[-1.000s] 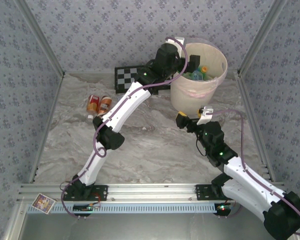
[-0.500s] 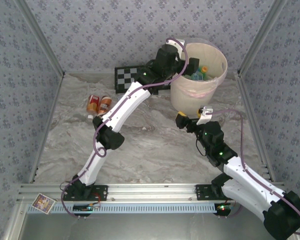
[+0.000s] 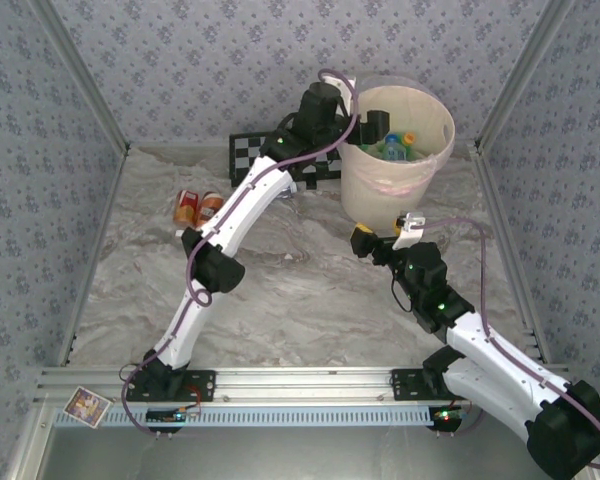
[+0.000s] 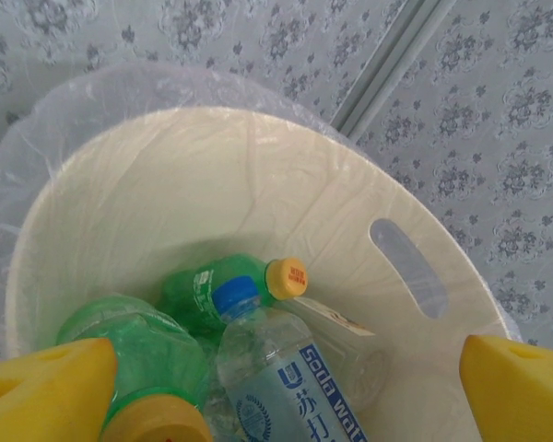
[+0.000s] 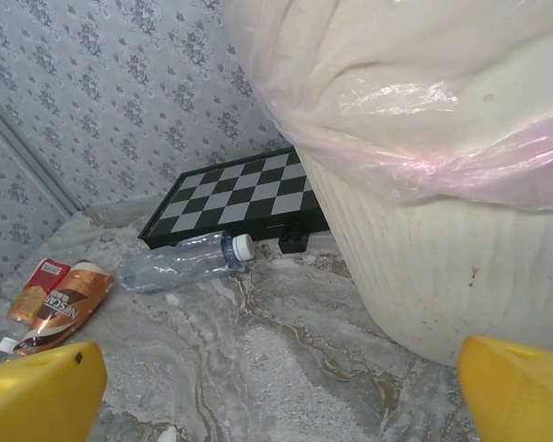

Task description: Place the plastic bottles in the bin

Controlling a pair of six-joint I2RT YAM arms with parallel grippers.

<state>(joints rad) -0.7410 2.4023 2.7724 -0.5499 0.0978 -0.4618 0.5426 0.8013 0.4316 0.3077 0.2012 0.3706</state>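
On my left wrist feed the bin [image 4: 258, 184] is pale cream under a clear liner [image 4: 64, 120]. In it I see a green bottle [image 4: 207, 290] with a yellow-orange cap, a second green bottle [image 4: 147, 345] capped the same, and a blue-capped clear bottle [image 4: 286, 378] whose blue label is lettered white. On the right wrist feed the liner's fold looks pinkish, the checkerboard [image 5: 240, 198] is black and white, the white-capped clear bottle [image 5: 180, 261] is see-through, and the two labelled bottles [image 5: 69, 304] are red and coppery orange. The tabletop [image 5: 286, 359] is marbled grey-white and the walls [image 3: 230, 60] carry a grey-blue floral print

Lab test booth: patterned wall panels [image 3: 230, 60], aluminium frame rails [image 3: 300, 378], marble-print tabletop [image 3: 310, 300].
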